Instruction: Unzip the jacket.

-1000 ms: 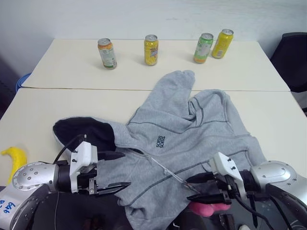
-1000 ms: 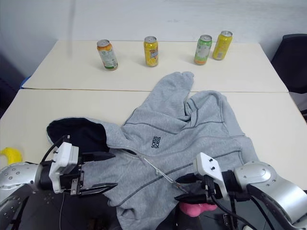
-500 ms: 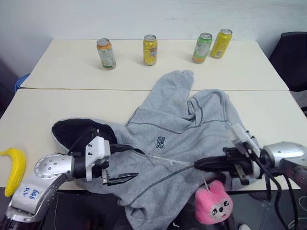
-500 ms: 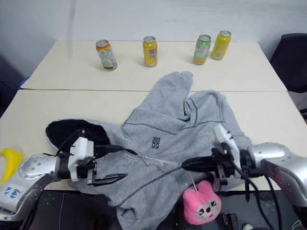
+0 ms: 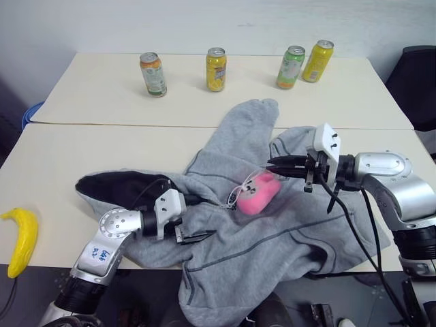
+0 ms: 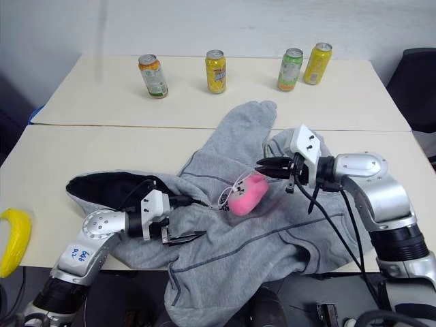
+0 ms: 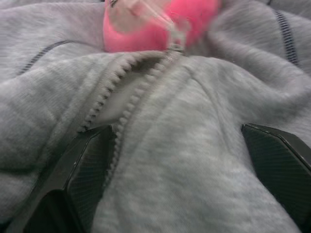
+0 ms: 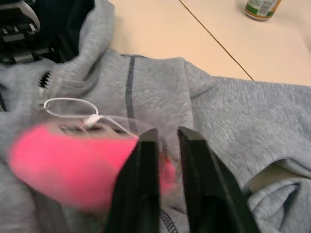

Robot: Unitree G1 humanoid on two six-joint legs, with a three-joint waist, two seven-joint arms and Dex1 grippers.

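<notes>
Just beyond my right hand point(image 6: 262, 165), fingers nearly closed on a thin cord, the pink plush toy point(image 6: 246, 193) has swung up from the tabletop point(image 6: 82, 146) edge onto the jacket point(image 6: 272, 225), whose collar teeth are parting between my wide-open left hand point(image 6: 182, 219).

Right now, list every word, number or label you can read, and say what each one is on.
No text can be read with certainty.
Blue handwritten marks on the white sticker on the left arm: too small to read.
Printed labels on the orange-and-green can, the yellow can, the green can and the far yellow can: too small to read.
</notes>
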